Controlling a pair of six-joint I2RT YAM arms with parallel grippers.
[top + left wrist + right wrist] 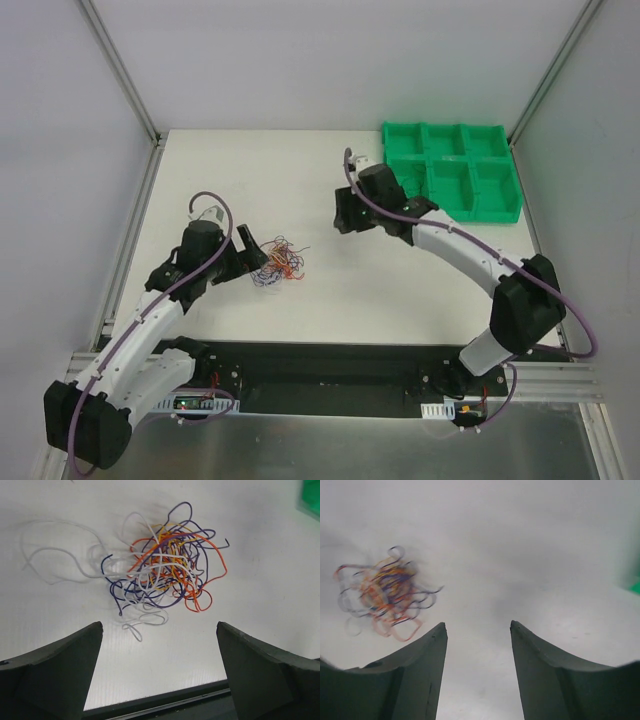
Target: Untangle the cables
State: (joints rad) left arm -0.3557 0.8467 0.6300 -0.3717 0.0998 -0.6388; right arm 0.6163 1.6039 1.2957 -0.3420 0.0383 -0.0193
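Observation:
The cables (281, 262) lie as a small knot of orange, purple, white and yellow wires on the white table, left of centre. In the left wrist view the knot (167, 570) sits just ahead of my open, empty left gripper (159, 630), with a loose white strand (50, 555) trailing left. My left gripper (254, 254) is right beside the knot's left side. My right gripper (343, 222) hovers up and to the right of the knot, open and empty. In the right wrist view (477, 626) the blurred knot (382, 595) lies to the far left.
A green compartment tray (450, 170) stands at the back right of the table; its edge shows in the left wrist view (312, 497) and the right wrist view (635, 586). The table's dark front edge (165, 700) runs just below my left fingers.

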